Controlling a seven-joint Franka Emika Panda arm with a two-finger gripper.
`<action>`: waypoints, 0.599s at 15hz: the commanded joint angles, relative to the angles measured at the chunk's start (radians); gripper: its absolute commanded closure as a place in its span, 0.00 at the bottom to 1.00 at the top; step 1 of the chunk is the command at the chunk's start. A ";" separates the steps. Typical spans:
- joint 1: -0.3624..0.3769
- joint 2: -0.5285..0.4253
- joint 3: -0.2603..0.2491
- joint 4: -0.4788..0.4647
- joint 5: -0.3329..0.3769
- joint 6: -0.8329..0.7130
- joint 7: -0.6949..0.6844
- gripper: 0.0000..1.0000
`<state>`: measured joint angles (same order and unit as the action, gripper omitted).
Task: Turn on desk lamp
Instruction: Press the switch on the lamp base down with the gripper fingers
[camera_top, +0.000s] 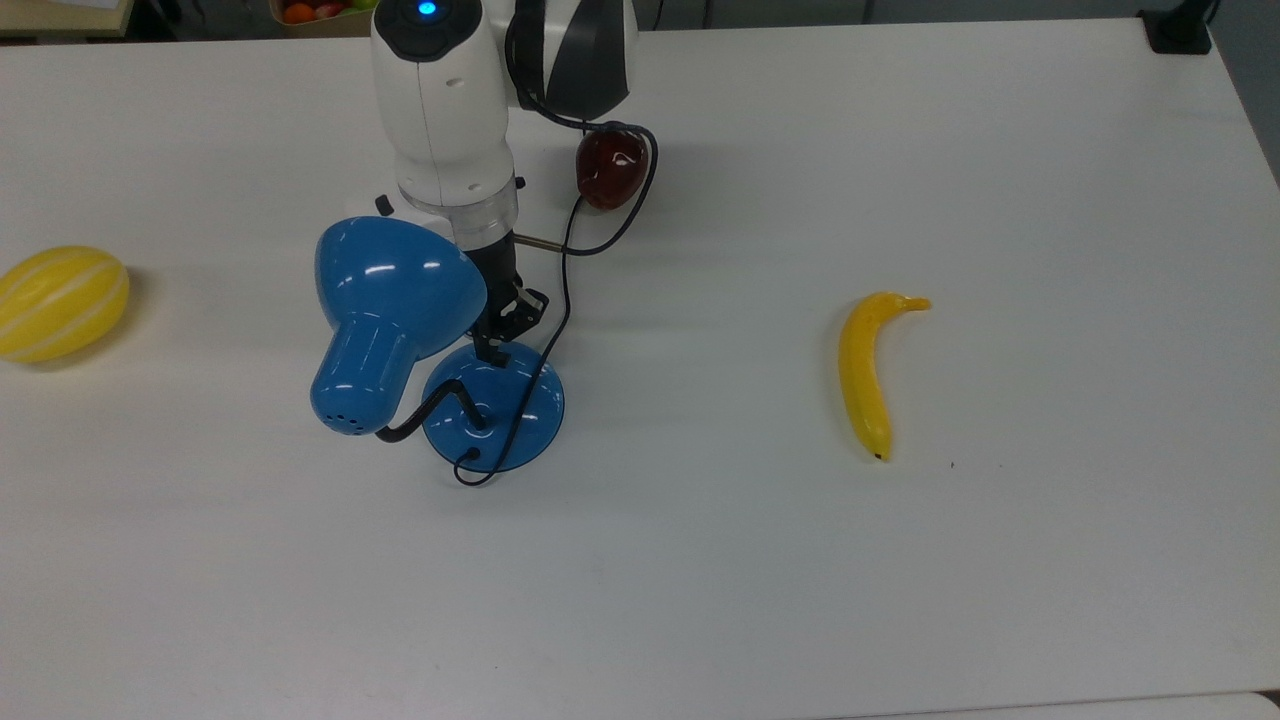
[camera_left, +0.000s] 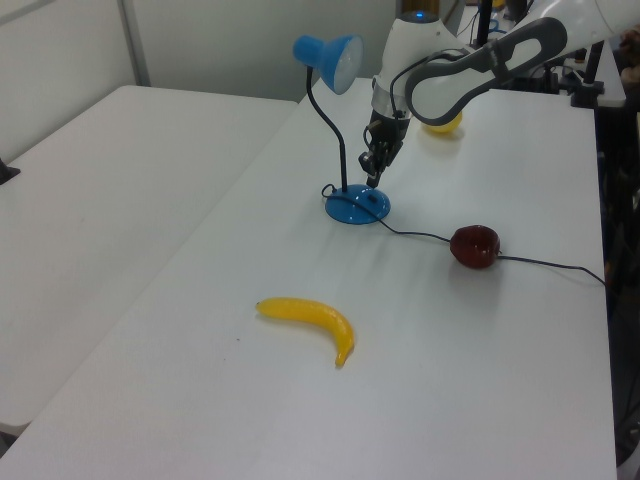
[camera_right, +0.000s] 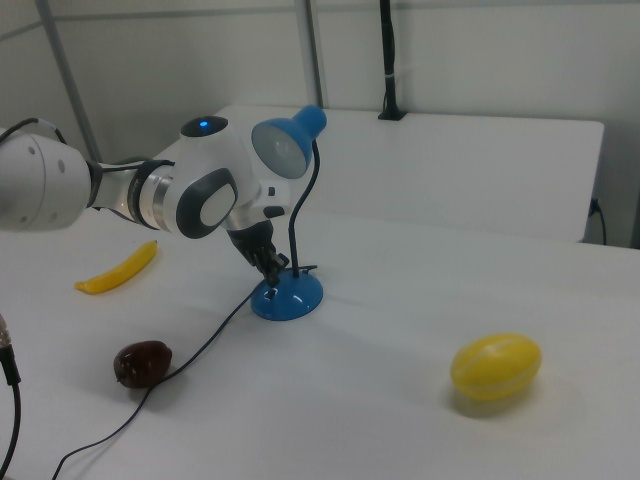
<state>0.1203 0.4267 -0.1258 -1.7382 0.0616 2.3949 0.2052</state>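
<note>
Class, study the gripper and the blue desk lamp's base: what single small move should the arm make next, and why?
Probably a short press straight down. The gripper sits right at the rim of the desk lamp base, where its small switch lies, and the shade looks unlit, so the switch likely hasn't been pushed yet.

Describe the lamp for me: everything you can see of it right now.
The lamp looks like glossy blue metal: a bell shade on a bent black neck above a round base, upright on the white table. A thin black cord runs from the base. The shade looks unlit. The gripper is down at the base's edge, where the switch sits.
</note>
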 joint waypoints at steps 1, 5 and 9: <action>0.010 0.020 -0.002 0.014 -0.016 0.013 0.026 1.00; 0.018 0.023 -0.002 0.014 -0.026 0.013 0.026 1.00; 0.019 0.035 -0.002 0.014 -0.026 0.013 0.026 1.00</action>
<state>0.1272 0.4447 -0.1252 -1.7328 0.0532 2.3949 0.2052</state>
